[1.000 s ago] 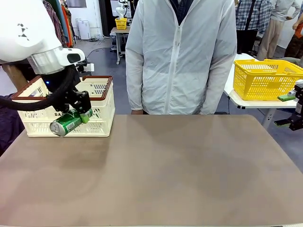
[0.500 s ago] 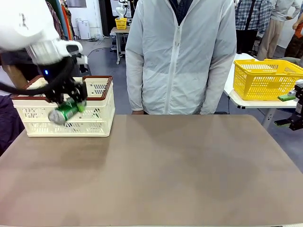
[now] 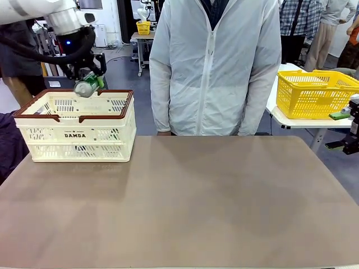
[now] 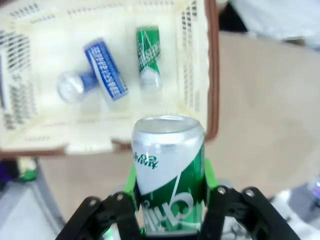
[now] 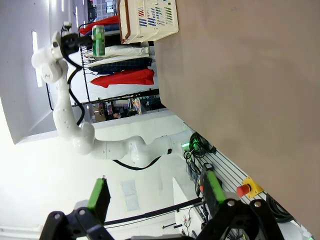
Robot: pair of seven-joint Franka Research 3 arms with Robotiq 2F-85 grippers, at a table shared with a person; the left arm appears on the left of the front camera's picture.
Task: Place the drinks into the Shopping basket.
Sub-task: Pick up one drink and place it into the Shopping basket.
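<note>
A green drink can [image 3: 88,87] hangs sideways in the air above the front rim of the cream Shopping basket [image 3: 76,134], with my left gripper [image 3: 85,78] shut on it. In the left wrist view the held green can [image 4: 169,165] sits between the green pads, above the basket's brown rim [image 4: 212,75]. Inside the basket lie a blue can [image 4: 106,70], a second blue can showing its silver end [image 4: 72,86] and a green can [image 4: 148,49]. My right gripper [image 3: 352,140] stays off the table's right edge, and in its wrist view the right gripper [image 5: 155,192] is open with nothing between its fingers.
A person in a white jacket [image 3: 216,67] stands at the table's far side. A yellow mesh basket [image 3: 315,92] rests on a side table at the right. The brown tabletop [image 3: 185,202] stretches between the basket and the right edge.
My left gripper has lifted the green can from in front of the basket's side wall up to above its rim. The right arm has not moved.
</note>
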